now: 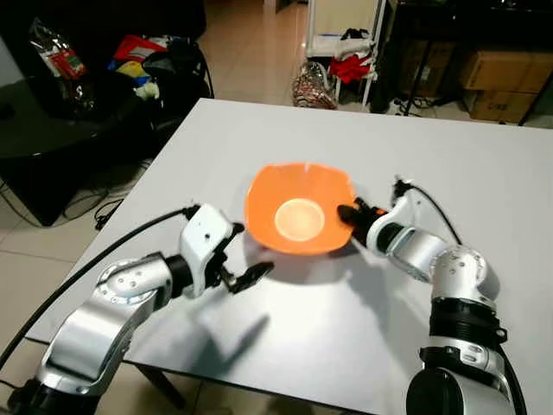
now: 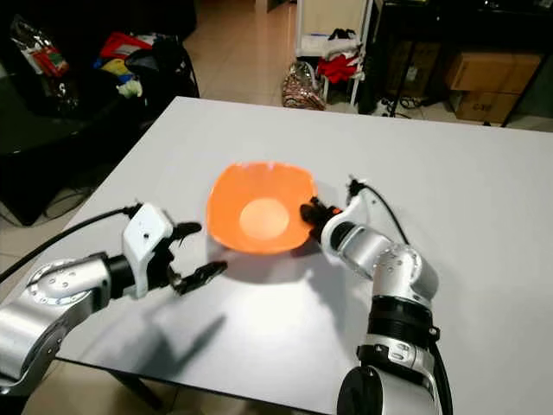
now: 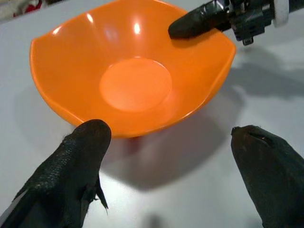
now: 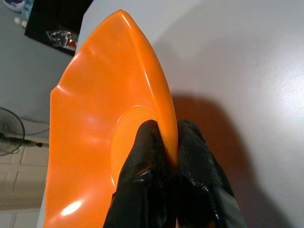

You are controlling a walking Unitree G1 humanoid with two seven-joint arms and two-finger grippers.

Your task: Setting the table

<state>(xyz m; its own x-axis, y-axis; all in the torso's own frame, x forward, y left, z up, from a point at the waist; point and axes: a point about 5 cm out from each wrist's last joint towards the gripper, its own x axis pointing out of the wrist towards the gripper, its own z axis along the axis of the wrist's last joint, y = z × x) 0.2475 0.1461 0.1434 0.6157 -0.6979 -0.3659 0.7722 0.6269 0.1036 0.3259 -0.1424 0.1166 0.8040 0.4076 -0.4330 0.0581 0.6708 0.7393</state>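
Observation:
An orange bowl (image 1: pixel 298 207) with a wavy rim is held just above the white table (image 1: pixel 449 156), casting a shadow beneath it. My right gripper (image 1: pixel 349 213) is shut on the bowl's right rim, one finger inside and one outside, as the right wrist view shows (image 4: pixel 167 156). My left gripper (image 1: pixel 239 255) is open just off the bowl's near left side, not touching it. In the left wrist view its two fingertips (image 3: pixel 85 147) frame the bowl (image 3: pixel 133 71) from the front.
The table's left edge (image 1: pixel 130 199) and near edge are close to my left arm. Beyond the table lie a dark sofa with bags and clutter (image 1: pixel 130 60), a shelf rack with clothes (image 1: pixel 346 52) and cardboard boxes (image 1: pixel 501 82). The table's right half is bare.

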